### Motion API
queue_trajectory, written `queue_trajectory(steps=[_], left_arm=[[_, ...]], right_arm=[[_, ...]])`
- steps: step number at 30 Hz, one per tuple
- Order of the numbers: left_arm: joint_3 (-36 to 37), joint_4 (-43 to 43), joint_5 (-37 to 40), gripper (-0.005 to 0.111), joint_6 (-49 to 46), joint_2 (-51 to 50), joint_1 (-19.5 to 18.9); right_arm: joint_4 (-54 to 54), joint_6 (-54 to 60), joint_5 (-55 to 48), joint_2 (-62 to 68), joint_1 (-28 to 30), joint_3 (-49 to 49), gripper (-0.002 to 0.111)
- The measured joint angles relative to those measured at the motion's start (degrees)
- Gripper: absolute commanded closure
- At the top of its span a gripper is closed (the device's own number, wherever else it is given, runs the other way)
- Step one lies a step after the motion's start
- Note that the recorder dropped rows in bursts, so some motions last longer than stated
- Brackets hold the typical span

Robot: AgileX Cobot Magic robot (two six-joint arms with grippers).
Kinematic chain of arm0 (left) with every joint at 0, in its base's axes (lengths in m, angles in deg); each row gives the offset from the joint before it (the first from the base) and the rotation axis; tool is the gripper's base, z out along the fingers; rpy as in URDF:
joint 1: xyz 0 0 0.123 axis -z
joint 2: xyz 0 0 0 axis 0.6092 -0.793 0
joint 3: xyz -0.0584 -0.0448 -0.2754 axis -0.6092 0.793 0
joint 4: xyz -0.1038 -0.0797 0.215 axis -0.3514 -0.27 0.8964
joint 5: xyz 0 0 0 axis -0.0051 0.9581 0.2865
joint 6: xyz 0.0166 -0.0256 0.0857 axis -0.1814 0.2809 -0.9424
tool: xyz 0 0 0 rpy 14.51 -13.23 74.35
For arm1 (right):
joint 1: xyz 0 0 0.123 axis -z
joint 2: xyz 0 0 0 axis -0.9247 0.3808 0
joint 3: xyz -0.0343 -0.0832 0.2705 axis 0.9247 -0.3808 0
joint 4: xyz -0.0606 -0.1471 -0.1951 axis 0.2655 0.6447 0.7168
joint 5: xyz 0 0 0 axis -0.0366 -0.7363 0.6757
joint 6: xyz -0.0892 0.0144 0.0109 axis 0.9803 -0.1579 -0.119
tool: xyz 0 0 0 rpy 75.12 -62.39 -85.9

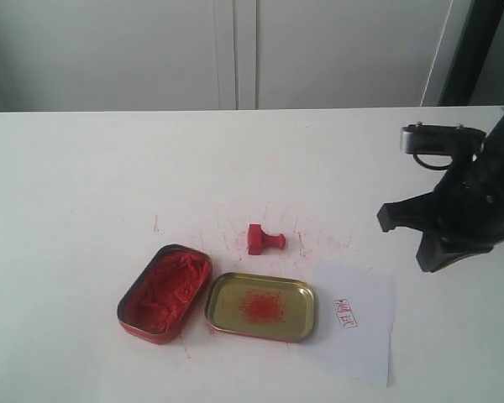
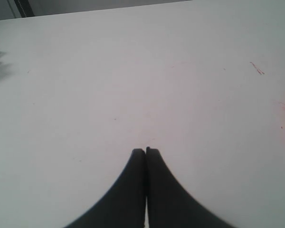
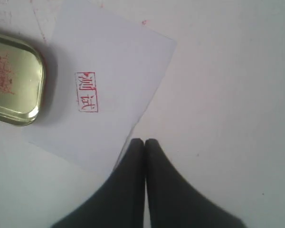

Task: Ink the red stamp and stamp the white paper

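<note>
The red stamp (image 1: 263, 239) lies on its side on the white table, just behind the tins, with no gripper touching it. The white paper (image 1: 357, 323) lies to the right of the gold lid and carries a small red imprint (image 1: 345, 313). The right wrist view shows the paper (image 3: 109, 85) and its imprint (image 3: 87, 92) too. My right gripper (image 3: 145, 141) is shut and empty, hovering by the paper's edge. Its arm (image 1: 462, 210) hangs above the table to the right of the paper. My left gripper (image 2: 146, 150) is shut and empty over bare table, and it is out of the exterior view.
An open red oval tin (image 1: 165, 291) of red ink paste sits at the front left. Beside it lies its gold lid (image 1: 260, 306), smeared red inside, also seen in the right wrist view as the lid (image 3: 14, 80). Red ink specks mark the table (image 1: 235, 151) around the stamp.
</note>
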Motion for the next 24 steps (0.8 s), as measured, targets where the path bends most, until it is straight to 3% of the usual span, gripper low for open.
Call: queue_trajectory(steps=[18, 24], left_arm=[[0.0, 0.0, 0.0, 0.107, 0.0, 0.0, 0.0], [0.0, 0.0, 0.0, 0.107, 0.0, 0.0, 0.0]], right_arm=[[3.37, -0.11, -1.46, -14.59, 2.47, -6.15, 0.108], [4.03, -0.21, -1.22, -17.79, 5.79, -8.09, 0.108]])
